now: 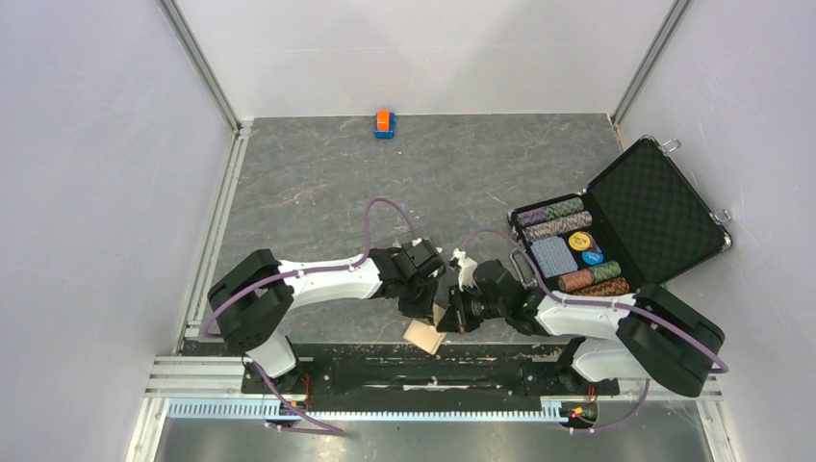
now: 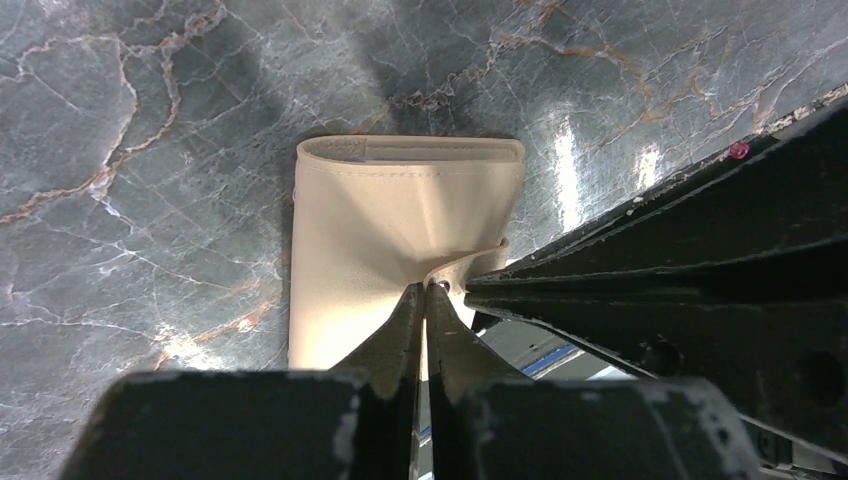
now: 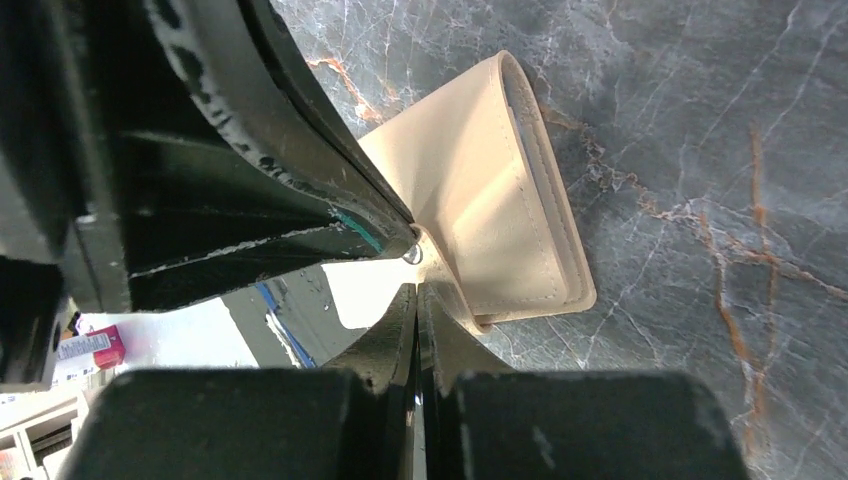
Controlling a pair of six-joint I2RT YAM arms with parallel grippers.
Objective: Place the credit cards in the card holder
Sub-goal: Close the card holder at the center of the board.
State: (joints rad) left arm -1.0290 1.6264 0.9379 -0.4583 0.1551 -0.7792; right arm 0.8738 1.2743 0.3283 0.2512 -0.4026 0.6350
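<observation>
Left gripper (image 2: 428, 292) is clenched, fingertips pinching the small tab (image 2: 468, 265) of the card holder (image 2: 390, 225). Right gripper (image 3: 417, 292) is also clenched, seemingly on the same tab from the other side, so the two sets of tips almost meet. Card holder sits between the two arms, close to the near edge of the table (image 2: 120, 150) and well left of the open chip case (image 1: 654, 207). From the pinch its body runs toward the near edge. Long axis points straight away from the left fingers, open mouth at the end farthest from them. Lifted or resting on the table: cannot tell. No credit cards lie loose in view; a pale strip inside the mouth may be one, unclear. Neither arm is nearer, both are on it. Judgement: one must let go to fetch a card.
</observation>
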